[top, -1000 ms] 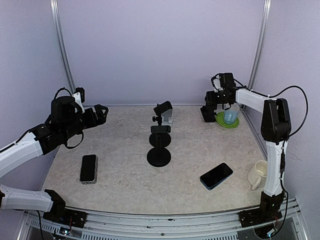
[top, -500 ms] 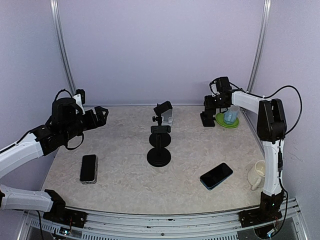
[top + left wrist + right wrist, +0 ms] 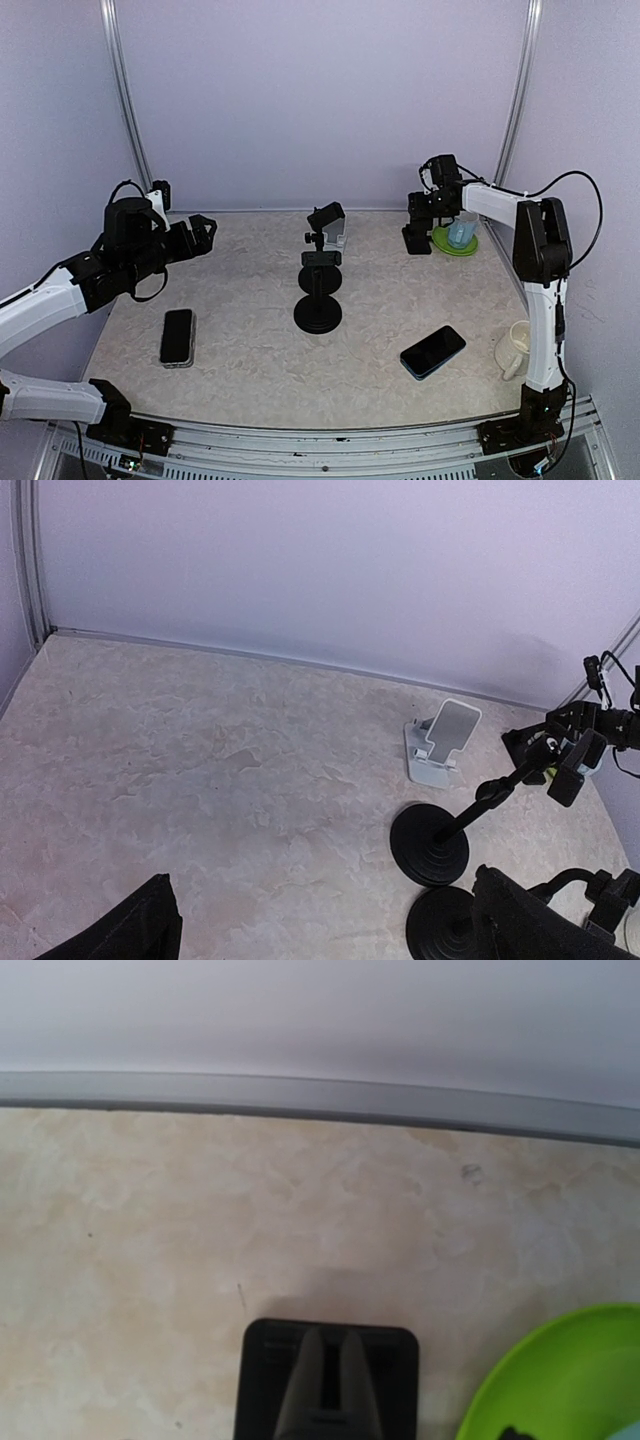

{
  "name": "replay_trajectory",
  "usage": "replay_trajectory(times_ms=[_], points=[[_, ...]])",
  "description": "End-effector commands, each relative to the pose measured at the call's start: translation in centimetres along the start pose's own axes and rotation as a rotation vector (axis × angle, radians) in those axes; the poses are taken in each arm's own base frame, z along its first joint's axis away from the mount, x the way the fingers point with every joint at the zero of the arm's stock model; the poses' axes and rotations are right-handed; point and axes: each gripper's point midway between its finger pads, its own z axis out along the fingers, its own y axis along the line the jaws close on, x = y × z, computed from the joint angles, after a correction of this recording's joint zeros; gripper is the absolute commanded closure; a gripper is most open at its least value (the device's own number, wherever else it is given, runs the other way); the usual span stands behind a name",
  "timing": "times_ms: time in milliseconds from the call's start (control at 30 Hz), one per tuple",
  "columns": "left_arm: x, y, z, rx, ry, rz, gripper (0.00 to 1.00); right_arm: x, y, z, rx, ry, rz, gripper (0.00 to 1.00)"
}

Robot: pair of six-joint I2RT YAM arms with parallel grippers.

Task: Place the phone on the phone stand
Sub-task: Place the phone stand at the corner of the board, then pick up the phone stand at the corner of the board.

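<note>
in the top view, your left end effector (image 3: 204, 230) hovers released above the left rear of the surface (image 3: 250, 310), with nothing between its fingers. your right end effector (image 3: 417, 240) is low at the back right, just beside a green plate (image 3: 447, 245) that carries a blue cup (image 3: 460, 232); you cannot tell here whether it is released or clenched. two phones lie flat: the left phone (image 3: 177, 336) near the left edge, the right phone (image 3: 433, 351) at the front right, near a cream mug (image 3: 514, 348). a black stand (image 3: 318, 295) with a round base is mid-surface, and the white phone stand (image 3: 338, 238) sits behind it, holding no phone.

in the left wrist view, both fingers (image 3: 140, 930) stand wide apart at the bottom corners. the white phone stand (image 3: 443, 742) is ahead, the black stand (image 3: 430, 845) nearer.

in the right wrist view, you see bare surface, the rim of the green plate (image 3: 560, 1370) at lower right and a small black phone stand at the bottom edge.
</note>
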Motion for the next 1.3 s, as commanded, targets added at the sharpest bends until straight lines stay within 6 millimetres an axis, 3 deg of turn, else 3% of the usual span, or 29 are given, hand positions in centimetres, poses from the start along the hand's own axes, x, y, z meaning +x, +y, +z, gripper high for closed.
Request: replay_trajectory(times_ms=[0,300,600,767,967,1133,1267], points=[[-0.4,0.4,-0.3,-0.004,-0.030,0.000,0.01,-0.6,0.6,0.2,0.001,-0.020,0.004,0.20],[-0.2,0.6,-0.5,-0.005,-0.030,-0.003,0.01,-1.3,1.3,-0.5,-0.007,-0.034,-0.003,0.08],[-0.3,0.8,-0.7,-0.010,-0.034,-0.004,0.01,-5.5,3.1,-5.5,-0.067,-0.145,-0.054,0.00],[-0.2,0.7,-0.6,-0.003,-0.032,-0.010,0.01,-7.0,6.4,-8.1,-0.223,-0.191,-0.120,0.01],[-0.3,0.5,-0.6,0.005,-0.034,-0.017,0.01,-7.2,11.0,-9.9,-0.430,-0.222,-0.213,0.02],[-0.5,0.4,-0.8,0.009,-0.036,-0.019,0.01,-6.2,14.3,-9.9,-0.624,-0.206,-0.251,0.05],[-0.7,0.4,-0.9,0.010,-0.038,-0.020,0.01,-4.8,16.0,-8.6,-0.730,-0.171,-0.264,0.09]])
